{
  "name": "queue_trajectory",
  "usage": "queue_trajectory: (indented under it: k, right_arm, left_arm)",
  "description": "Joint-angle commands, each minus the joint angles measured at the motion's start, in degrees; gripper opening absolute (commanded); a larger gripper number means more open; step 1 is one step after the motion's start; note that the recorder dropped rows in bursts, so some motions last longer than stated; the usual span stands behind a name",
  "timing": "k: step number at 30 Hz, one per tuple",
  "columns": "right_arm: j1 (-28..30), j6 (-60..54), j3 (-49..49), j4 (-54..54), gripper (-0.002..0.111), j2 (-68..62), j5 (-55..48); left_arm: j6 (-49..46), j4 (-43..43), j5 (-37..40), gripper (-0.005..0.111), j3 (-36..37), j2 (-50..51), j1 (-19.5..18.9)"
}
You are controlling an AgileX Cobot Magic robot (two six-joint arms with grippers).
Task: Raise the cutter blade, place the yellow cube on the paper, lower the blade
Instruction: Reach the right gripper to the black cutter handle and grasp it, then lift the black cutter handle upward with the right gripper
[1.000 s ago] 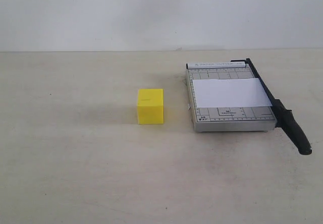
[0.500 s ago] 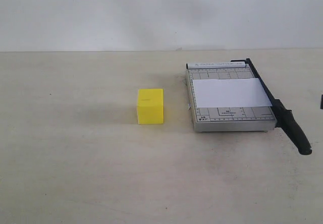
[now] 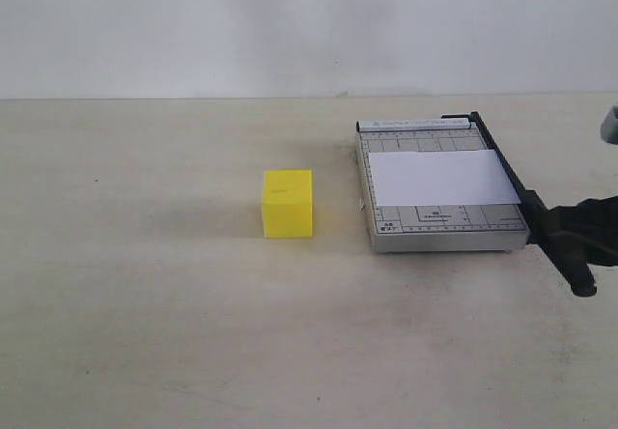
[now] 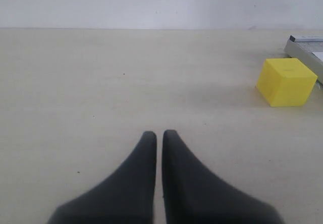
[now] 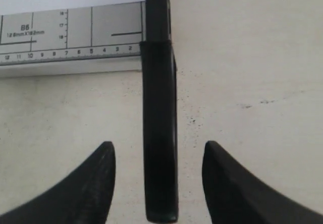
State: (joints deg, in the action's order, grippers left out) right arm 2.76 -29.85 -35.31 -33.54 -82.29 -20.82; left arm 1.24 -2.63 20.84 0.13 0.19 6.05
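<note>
Cutter blade (image 5: pixel 156 12) lies lowered, its handle (image 5: pixel 159 108) between the wide-spread tips of the right pincer (image 5: pixel 159 145), untouched. A shallow or off-centre close could let the rounded handle slip on lifting. Left pincer (image 4: pixel 159 133) is pressed narrow, yellow cube (image 4: pixel 285 81) well ahead of it.
</note>
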Motion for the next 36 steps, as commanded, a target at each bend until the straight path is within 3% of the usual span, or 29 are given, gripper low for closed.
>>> queue_trajectory:
  k: [1,10,12,20,27,36]
  right_arm:
    - [-0.1,-10.5,-0.7,-7.3,0.051,-3.1,0.5]
    - [-0.1,-10.8,-0.7,-7.3,0.050,-6.4,2.4]
    - [-0.1,-10.8,-0.7,-7.3,0.046,-6.4,2.0]
    - [-0.1,-10.8,-0.7,-6.8,0.000,-6.4,-2.1]
    - [-0.1,-10.8,-0.8,-6.8,0.000,-5.2,-1.7]
    - [-0.1,-10.8,-0.8,-6.8,0.000,7.1,2.3]
  left_arm:
    - [0.0,-0.4,-0.3,0.005,-0.1,-0.2,0.5]
    - [0.0,-0.4,-0.3,0.005,-0.1,-0.2,0.5]
    - [0.0,-0.4,-0.3,0.005,-0.1,-0.2,0.5]
    - [0.0,-0.4,-0.3,0.005,-0.1,-0.2,0.5]
    - [0.0,-0.4,-0.3,0.005,-0.1,-0.2,0.5]
    - [0.0,-0.4,-0.3,0.005,-0.1,-0.2,0.5]
